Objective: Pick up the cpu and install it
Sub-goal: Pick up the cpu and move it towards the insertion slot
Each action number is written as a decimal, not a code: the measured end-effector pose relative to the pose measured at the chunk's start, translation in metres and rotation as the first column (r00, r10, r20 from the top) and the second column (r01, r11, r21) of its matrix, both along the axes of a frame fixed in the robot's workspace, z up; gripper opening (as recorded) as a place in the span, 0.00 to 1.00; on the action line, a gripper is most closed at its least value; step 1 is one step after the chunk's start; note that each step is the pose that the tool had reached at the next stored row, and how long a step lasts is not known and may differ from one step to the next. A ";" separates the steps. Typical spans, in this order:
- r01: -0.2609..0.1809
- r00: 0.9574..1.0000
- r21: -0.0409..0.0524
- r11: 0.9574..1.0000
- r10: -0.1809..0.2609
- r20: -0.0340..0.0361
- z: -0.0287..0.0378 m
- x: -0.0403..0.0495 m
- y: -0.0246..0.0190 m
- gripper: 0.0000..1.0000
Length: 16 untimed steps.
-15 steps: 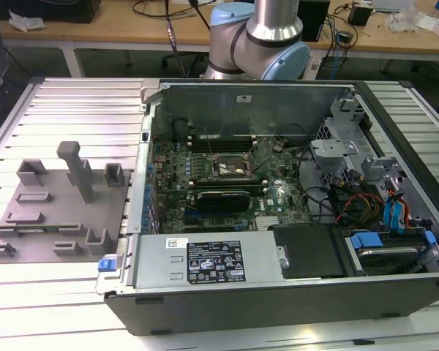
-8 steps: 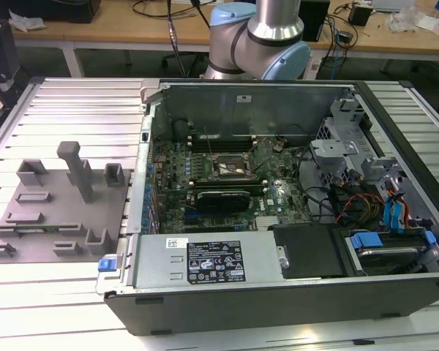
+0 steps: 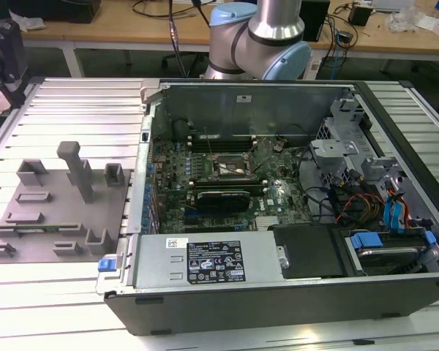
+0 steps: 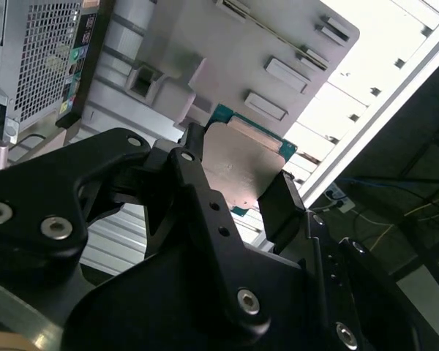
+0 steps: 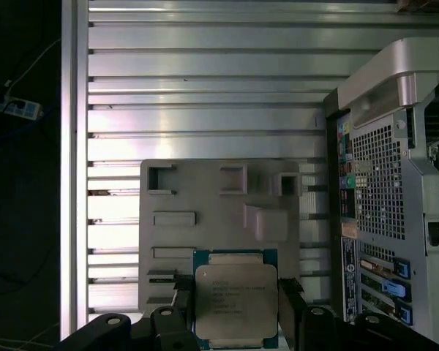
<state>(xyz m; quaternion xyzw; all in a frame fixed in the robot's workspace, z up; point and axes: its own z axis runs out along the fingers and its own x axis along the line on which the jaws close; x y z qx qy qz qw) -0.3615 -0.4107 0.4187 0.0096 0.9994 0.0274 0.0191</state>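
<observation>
The cpu (image 5: 235, 301), a thin square chip with a pale silver top and a green edge, sits between my gripper's two black fingers (image 5: 289, 296). My gripper (image 5: 235, 311) is shut on it and holds it by two opposite sides. In the second wrist view the cpu (image 4: 241, 164) is flat between the fingers (image 4: 282, 208), and my gripper (image 4: 238, 189) hangs well above the grey tray (image 4: 205, 44). The motherboard socket (image 3: 230, 170) lies inside the open computer case (image 3: 278, 190), near the middle of the board.
The grey tray (image 3: 51, 212) with upright blocks lies on the ribbed metal table at the exterior view's left. The case (image 5: 380, 183) stands beside it, with drive cages and cables (image 3: 366, 190) at its right. The arm's base (image 3: 260, 36) rises behind the case.
</observation>
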 end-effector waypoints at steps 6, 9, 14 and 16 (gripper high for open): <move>0.000 1.000 0.000 1.000 0.000 0.000 0.0000 0.0089 0.0000 0.55; 0.000 1.000 0.000 1.000 0.000 0.000 0.0000 0.0139 0.0000 0.55; 0.000 1.000 0.000 1.000 0.000 0.000 0.0000 0.0200 0.0000 0.55; 0.000 1.000 0.000 1.000 0.000 0.000 0.0000 0.0223 0.0000 0.55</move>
